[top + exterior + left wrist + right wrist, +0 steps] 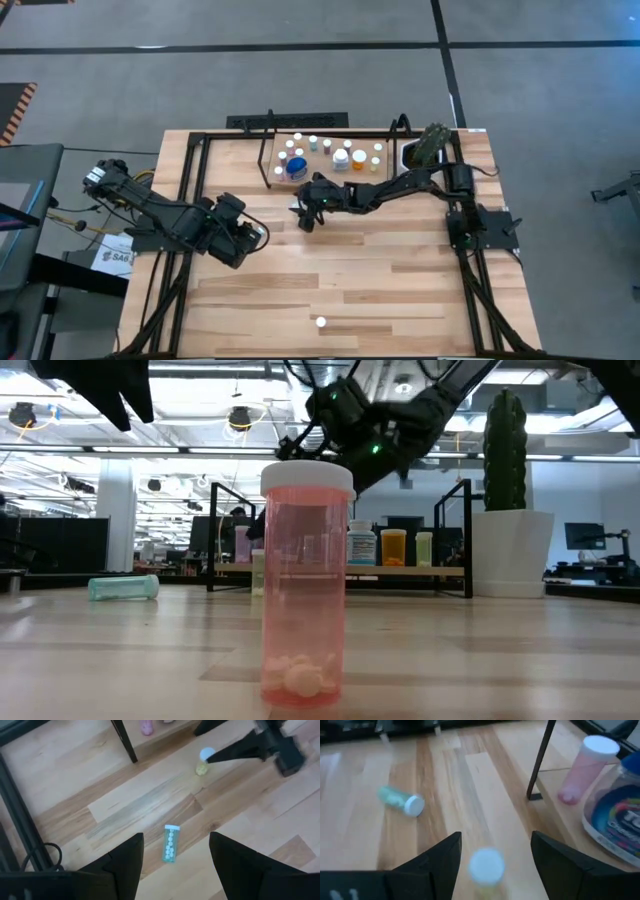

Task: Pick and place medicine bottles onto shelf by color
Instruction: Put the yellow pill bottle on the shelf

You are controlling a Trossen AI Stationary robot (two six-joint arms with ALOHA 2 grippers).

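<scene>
Wood-board shelf (330,160) at the far edge holds upright medicine bottles. Low view: pink bottle (306,585) stands nearest. Left gripper (172,865), fingers spread, hovers over a lying teal bottle (171,843). Right gripper (495,865), fingers spread, above a white-capped bottle (486,866).

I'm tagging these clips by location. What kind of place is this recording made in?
Most likely an open-plan robotics lab or office. Behind the wood table the low view shows desks with monitors, an exposed ceiling with hanging lights, and a potted cactus.
</scene>
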